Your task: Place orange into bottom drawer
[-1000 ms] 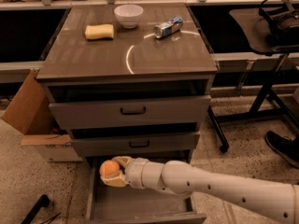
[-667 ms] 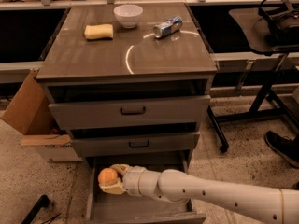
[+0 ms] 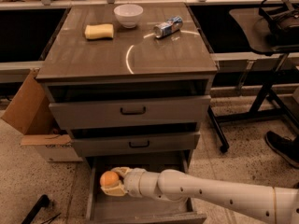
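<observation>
Jaws clamped on the orange [image 3: 110, 178] sit inside the open bottom drawer [image 3: 140, 210], at its left side, over the grey floor. Well above the jaws, on the counter [image 3: 93, 55], lie a yellow sponge [image 3: 99, 31], a white bowl [image 3: 128, 15] and a tipped can [image 3: 168, 27].

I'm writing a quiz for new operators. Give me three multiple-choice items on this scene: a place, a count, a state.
1. Where is the orange? A on the floor; B in the gripper, over the bottom drawer; C in the cardboard box.
2. How many things lie on the cabinet top? A one; B three; C five.
3. The bottom drawer is: A shut; B removed; C pulled open.
Answers: B, the gripper holds it there; B, sponge, bowl, can; C, its floor shows.
</observation>
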